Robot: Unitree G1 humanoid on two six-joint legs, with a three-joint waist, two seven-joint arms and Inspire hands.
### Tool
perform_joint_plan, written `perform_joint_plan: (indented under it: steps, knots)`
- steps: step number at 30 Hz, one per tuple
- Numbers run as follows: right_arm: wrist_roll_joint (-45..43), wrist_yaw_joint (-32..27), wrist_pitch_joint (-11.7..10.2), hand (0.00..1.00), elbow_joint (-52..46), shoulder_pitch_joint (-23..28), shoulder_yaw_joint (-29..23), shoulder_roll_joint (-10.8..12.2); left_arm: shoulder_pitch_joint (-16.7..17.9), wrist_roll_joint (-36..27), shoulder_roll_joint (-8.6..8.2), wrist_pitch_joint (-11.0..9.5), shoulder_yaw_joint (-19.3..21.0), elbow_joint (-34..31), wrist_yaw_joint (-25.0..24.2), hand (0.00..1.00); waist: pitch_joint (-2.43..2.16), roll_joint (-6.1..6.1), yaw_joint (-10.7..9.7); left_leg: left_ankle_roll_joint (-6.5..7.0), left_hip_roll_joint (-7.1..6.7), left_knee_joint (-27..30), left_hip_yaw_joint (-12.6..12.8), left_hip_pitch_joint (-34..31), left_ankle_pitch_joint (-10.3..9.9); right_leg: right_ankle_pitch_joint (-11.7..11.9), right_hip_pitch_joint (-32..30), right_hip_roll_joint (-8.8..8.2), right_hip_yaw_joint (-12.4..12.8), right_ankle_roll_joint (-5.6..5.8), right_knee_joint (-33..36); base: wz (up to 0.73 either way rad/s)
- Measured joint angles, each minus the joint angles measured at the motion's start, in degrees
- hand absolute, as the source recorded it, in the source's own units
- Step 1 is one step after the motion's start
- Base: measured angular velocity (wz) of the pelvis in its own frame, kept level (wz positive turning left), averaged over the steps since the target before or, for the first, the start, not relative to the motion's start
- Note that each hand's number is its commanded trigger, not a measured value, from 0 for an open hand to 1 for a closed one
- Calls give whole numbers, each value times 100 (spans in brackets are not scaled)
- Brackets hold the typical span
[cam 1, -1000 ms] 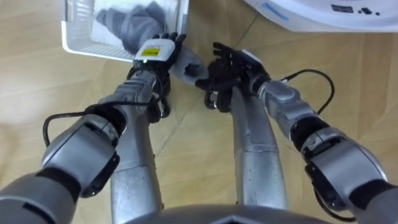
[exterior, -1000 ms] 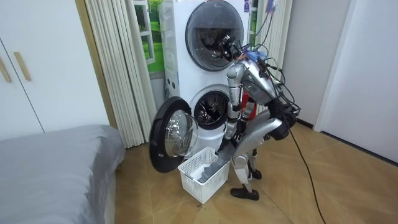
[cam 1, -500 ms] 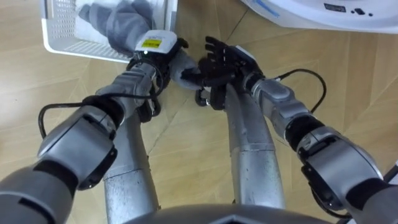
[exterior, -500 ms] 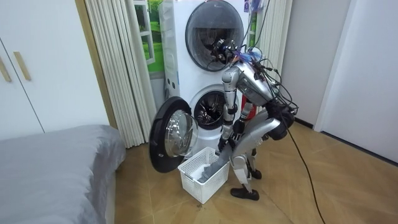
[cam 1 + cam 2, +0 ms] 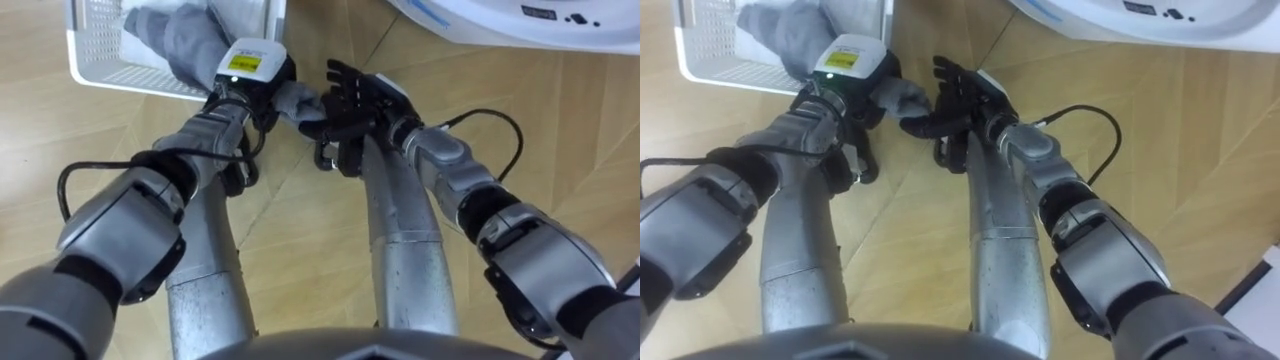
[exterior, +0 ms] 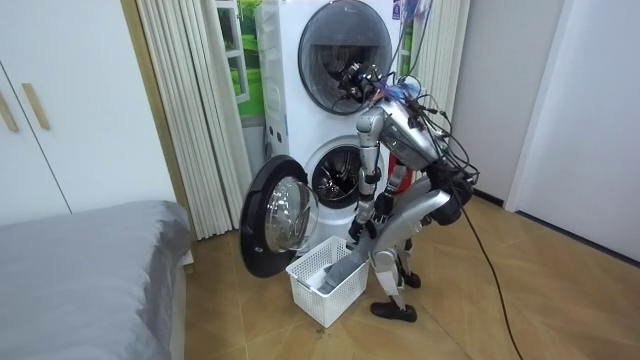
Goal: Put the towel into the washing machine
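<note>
A grey towel (image 5: 185,35) lies half in the white laundry basket (image 5: 95,62) and trails over its rim toward me. My left hand (image 5: 250,70) sits on top of the trailing part, fingers curled round the cloth. The towel's end (image 5: 300,100) pokes out on the hand's right side. My right hand (image 5: 360,100) hovers right beside that end, fingers straight, holding nothing. In the room view I stand bent forward over the basket (image 6: 325,290), with the towel (image 6: 340,270) hanging below my hands. The washing machine's lower drum (image 6: 333,180) is just behind, its door (image 6: 275,215) swung open.
The machine's white body (image 5: 520,25) fills the upper right corner of the eye views. Wooden floor (image 5: 300,230) lies under my arms. A second drum (image 6: 340,45) is stacked above. Curtains (image 6: 190,100) and a grey bed (image 6: 80,260) are at the room view's left.
My left hand's fingers have curled down onto the towel, which has bunched up under it. The right hand has stayed open beside the towel's end. The view shifted slightly early on.
</note>
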Motion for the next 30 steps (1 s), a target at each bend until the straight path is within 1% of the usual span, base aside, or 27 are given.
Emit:
perform_joint_plan:
  steps: [3, 5, 8, 11, 13, 14, 16, 17, 19, 22, 25, 27, 28, 30]
  knots:
    - [-66, 7, 1, 0, 69, -7, -13, -12, 3, -19, -40, -11, 10, 0, 9, 100, 0, 0, 63, -1, -1, 1, 0, 29, -1, 1, 33, 14, 1, 0, -10, 0]
    - [-59, 7, 5, 0, 110, -7, -10, -15, 20, -19, -38, -49, 12, 10, 10, 100, 0, 0, 77, -6, -3, -1, 0, 80, -3, 1, 79, 11, -1, -1, -11, 0]
    - [-30, 4, 55, 0, 152, 48, -5, -13, 88, -82, -45, -90, 49, 21, 7, 100, -1, 3, 90, -10, 1, -57, 1, 293, -5, 1, 297, 21, -10, 0, -83, 0]
    - [-32, 1, 101, 0, 188, 213, -84, -17, 251, -77, -43, -162, 127, 21, 29, 100, 0, 5, 148, -19, 4, -211, 25, 695, -9, 5, 677, 22, -6, 6, -229, -2]
    - [-36, -35, 100, 0, 193, 380, -129, -50, 435, -105, -40, -298, 171, 13, 113, 100, -1, 5, 268, -29, -5, -413, 92, 1090, -1, 34, 1034, 59, 39, 35, -420, -9]
    - [-38, -41, 102, 0, 200, 439, -125, -56, 491, -152, -17, -322, 178, 13, 142, 100, -3, 7, 296, -35, -7, -466, 102, 1190, 2, 48, 1118, 85, 61, 49, -478, -12]
    - [-40, -56, 135, 0, 245, 521, -131, -121, 650, -367, 14, -374, 320, 14, 191, 100, -7, 15, 386, -58, -18, -715, 157, 1570, 24, 86, 1462, 99, 83, 73, -702, -8]
    - [-41, -59, 146, 0, 246, 547, -131, -154, 668, -455, 35, -389, 337, 14, 216, 100, -8, 17, 392, -63, -18, -763, 157, 1649, 30, 88, 1540, 94, 73, 76, -741, 0]
    - [-101, -69, 153, 0, 232, 595, -129, -271, 716, -716, 152, -427, 463, 13, 315, 100, -14, 29, 402, -66, -10, -886, 142, 1904, 36, 89, 1840, 105, 7, 81, -901, 6]
    - [-298, -172, 153, 0, 207, 586, -128, -406, 717, -992, 261, -446, 562, 13, 453, 100, -14, 29, 397, -74, -12, -1060, 135, 2247, 41, 95, 2207, 107, -39, 102, -1092, 3]
    - [-465, -223, 153, 0, 188, 615, -125, -441, 820, -1150, 361, -472, 691, 12, 521, 100, -15, 30, 405, -77, -24, -1241, 167, 2661, 43, 89, 2638, 103, -85, 133, -1238, 1]
    - [-454, -224, 152, 0, 136, 653, -123, -458, 898, -1304, 390, -509, 764, -22, 531, 100, -19, 27, 449, -86, -52, -1365, 169, 2875, 51, 91, 2833, 86, -97, 143, -1331, 0]
    - [-428, -224, 152, 0, 74, 689, -122, -482, 958, -1453, 391, -508, 770, -99, 532, 100, -25, 35, 485, -92, -107, -1444, 164, 2979, 72, 88, 2920, 64, -97, 155, -1398, 4]
    - [-389, -218, 153, 0, 30, 708, -134, -498, 1051, -1692, 401, -509, 783, -319, 532, 100, -33, 34, 546, -91, -124, -1545, 178, 3092, 102, 89, 3015, 42, -96, 168, -1448, 5]
